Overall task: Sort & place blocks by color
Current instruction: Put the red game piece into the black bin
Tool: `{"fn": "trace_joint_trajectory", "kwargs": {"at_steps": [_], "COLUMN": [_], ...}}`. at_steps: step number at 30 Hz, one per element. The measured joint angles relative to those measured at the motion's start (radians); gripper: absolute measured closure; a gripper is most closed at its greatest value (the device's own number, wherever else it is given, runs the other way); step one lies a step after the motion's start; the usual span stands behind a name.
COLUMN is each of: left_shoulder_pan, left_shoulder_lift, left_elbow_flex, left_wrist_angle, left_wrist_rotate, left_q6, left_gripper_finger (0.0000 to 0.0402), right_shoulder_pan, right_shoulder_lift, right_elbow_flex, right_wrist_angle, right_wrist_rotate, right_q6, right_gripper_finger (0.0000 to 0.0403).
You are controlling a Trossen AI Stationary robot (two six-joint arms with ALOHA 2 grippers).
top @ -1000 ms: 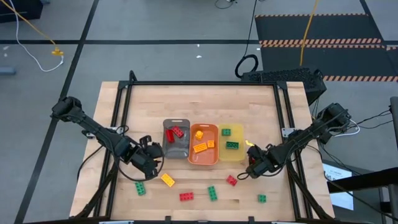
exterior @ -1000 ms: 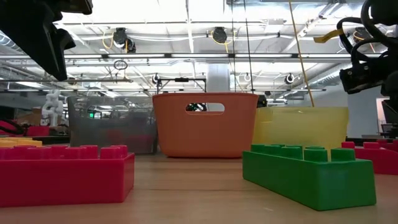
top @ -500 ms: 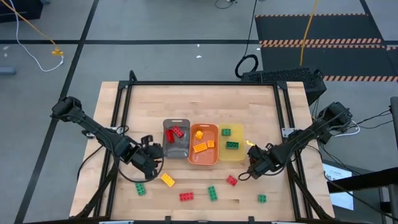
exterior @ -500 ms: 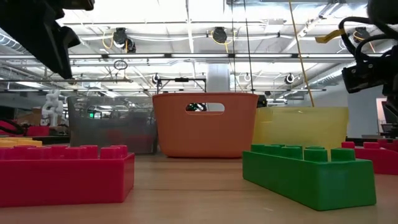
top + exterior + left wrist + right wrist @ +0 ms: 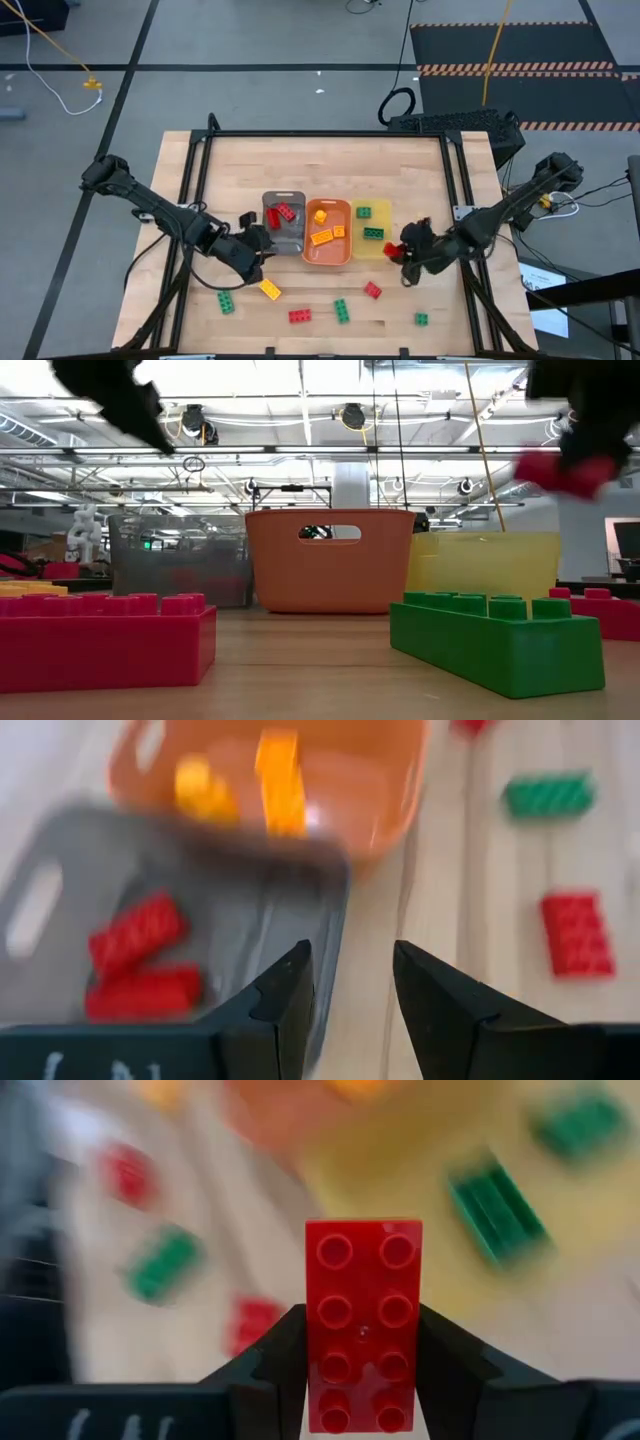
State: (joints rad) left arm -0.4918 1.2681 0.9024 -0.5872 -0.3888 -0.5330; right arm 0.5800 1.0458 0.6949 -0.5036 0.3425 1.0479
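Observation:
My right gripper (image 5: 398, 252) hangs above the table next to the yellow tray's (image 5: 372, 245) near right corner, shut on a red block (image 5: 363, 1270). My left gripper (image 5: 256, 237) is open and empty at the grey tray's (image 5: 284, 238) left side, with the tray's wall (image 5: 230, 920) right ahead of its fingers. Red blocks (image 5: 283, 213) lie in the grey tray, orange ones (image 5: 322, 237) in the orange tray (image 5: 327, 256), and green ones (image 5: 372, 233) in the yellow tray. Several loose blocks lie flat on the near part of the table. My right gripper pinches the red block by its two long sides (image 5: 318, 1350), one finger (image 5: 285, 1365) on each. The studded top faces the wrist camera and the block's length runs out forward past the fingertips. In the low view the block (image 5: 558, 470) is lifted clear of the table.
Loose on the table: green (image 5: 226, 303), yellow (image 5: 269, 290), red (image 5: 299, 316), green (image 5: 341, 310), red (image 5: 372, 290) and green (image 5: 421, 319) blocks. The three trays stand side by side at mid-table. A black frame rail (image 5: 330, 133) borders the table top.
My right gripper has risen and moved toward the far edge and the yellow tray, turning, and the red block now shows high in the low view. My left gripper has swung from near the yellow block toward the far edge and right, up to the grey tray.

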Motion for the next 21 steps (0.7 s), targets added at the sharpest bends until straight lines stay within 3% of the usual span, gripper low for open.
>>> {"fn": "trace_joint_trajectory", "kwargs": {"at_steps": [6, 12, 16, 21], "left_shoulder_pan": [0.029, 0.057, 0.065, 0.103], "left_shoulder_lift": [-0.023, -0.025, -0.025, -0.012], "left_elbow_flex": [0.0, 0.0, 0.0, 0.0], "left_wrist_angle": [0.297, 0.587, 0.645, 0.641], "left_wrist_rotate": [-0.059, -0.086, -0.158, -0.23], "left_q6": [0.245, 0.655, 0.987, 1.176], "left_gripper_finger": [0.0259, 0.0259, 0.0259, 0.0257], "right_shoulder_pan": [-0.02, -0.133, -0.233, -0.315], "right_shoulder_lift": [-0.055, 0.02, 0.112, 0.222], "right_elbow_flex": [0.001, 0.001, 0.001, 0.001], "right_wrist_angle": [0.378, 0.627, 0.751, 0.934], "right_wrist_rotate": [0.128, 0.121, 0.0, -0.136], "right_q6": [-0.384, -0.657, -0.719, -0.781], "right_gripper_finger": [0.0279, 0.0279, 0.0279, 0.0279]}}
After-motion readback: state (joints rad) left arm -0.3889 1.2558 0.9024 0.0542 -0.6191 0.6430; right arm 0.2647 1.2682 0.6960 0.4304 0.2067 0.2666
